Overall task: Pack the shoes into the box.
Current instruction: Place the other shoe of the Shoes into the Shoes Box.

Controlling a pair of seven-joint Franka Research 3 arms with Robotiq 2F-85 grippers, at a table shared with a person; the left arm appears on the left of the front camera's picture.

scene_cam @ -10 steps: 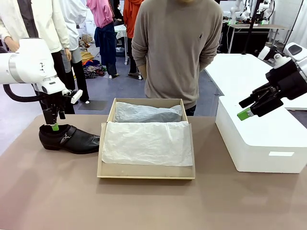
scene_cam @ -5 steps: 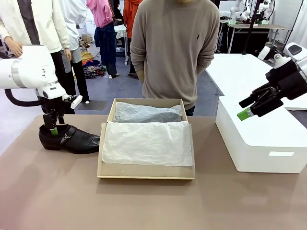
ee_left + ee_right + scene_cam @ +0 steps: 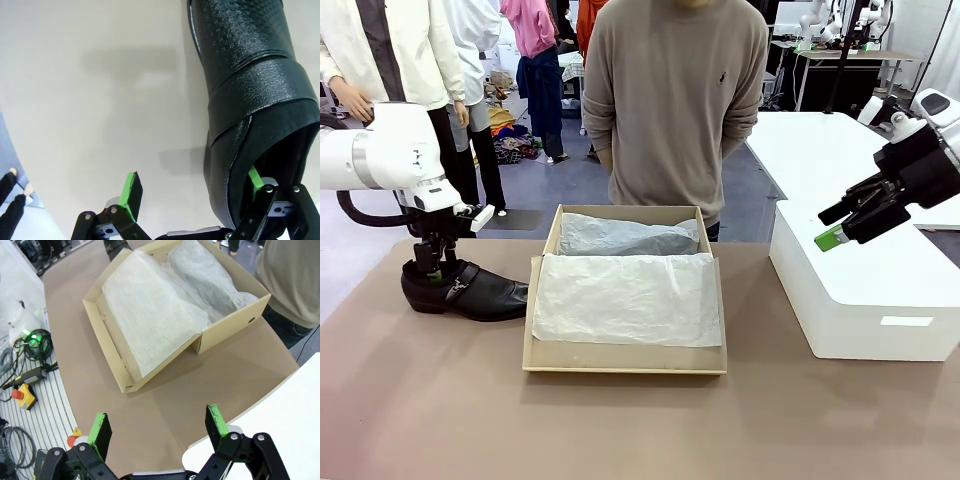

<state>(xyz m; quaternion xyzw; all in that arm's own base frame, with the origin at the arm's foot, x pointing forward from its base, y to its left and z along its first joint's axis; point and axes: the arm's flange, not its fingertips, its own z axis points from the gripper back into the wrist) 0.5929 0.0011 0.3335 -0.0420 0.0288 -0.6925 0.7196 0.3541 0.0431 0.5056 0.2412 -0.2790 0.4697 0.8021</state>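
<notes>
Near edge: the worktop [image 3: 620, 430] is bare in front, with free room for either arm.

Next back: the hinged lid [image 3: 620, 358] lies flat toward the camera, with white tissue paper [image 3: 625, 298] spread over it.

Left of the lid: one black shoe [image 3: 485, 293] stands on the worktop, toe pointing at the box [image 3: 227, 327] and just beside its left edge.

The left pincer [image 3: 432, 268] is at the heel, released. In the wrist view one finger is down inside the shoe's opening and the other is outside, so the jaws straddle the heel wall without clamping it.

Inside the box, a grey shape lies under tissue. It may be the other shoe; cannot tell.

Progress (judgement): early to midway. The grasp is lined up but not yet made. To do: clench, lift, carry rightward, lay the shoe in, fold the tissue, shut the lid.

Clearance: the box's left wall stands between shoe and cavity, so the shoe must rise above it.

Right: the right pincer [image 3: 828, 226], jaws spread and holding nothing, hangs above the white box [image 3: 860, 300], well apart from the work.

Far side: a person [image 3: 670, 110] stands close behind the box.
</notes>
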